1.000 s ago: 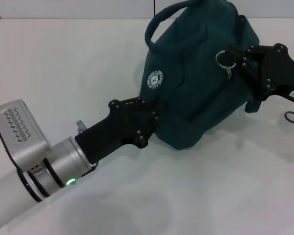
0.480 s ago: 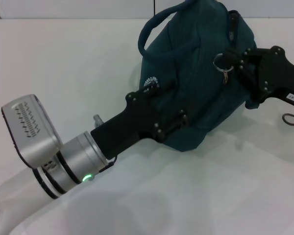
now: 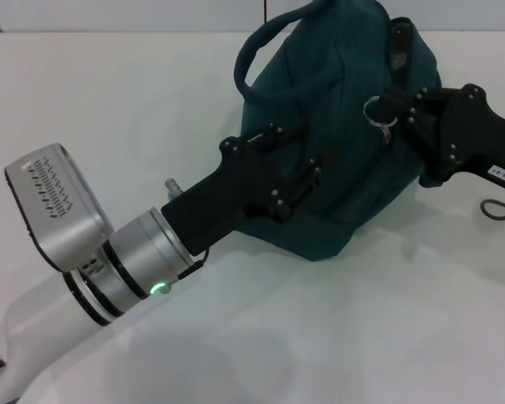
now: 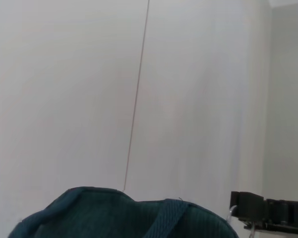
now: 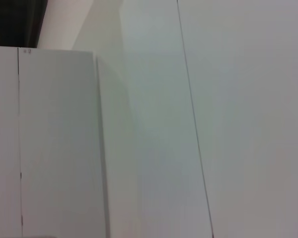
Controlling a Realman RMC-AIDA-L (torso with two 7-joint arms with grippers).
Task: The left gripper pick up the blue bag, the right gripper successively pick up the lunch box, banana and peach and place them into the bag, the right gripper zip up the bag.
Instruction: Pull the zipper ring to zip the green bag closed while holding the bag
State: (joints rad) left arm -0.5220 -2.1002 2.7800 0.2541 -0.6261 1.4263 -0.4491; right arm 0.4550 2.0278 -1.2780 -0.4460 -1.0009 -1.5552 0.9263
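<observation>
One blue bag (image 3: 345, 126) sits on the white table (image 3: 109, 109), dark teal, its top handle cut off by the frame. The left gripper (image 3: 290, 172) presses into its front, the right gripper (image 3: 396, 114) pinches together on the zip ring (image 3: 377, 109); the left one's jaws are apart.

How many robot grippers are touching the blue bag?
2. The left gripper presses on the front of the blue bag. The right gripper is at the metal ring on the bag's right side.
</observation>
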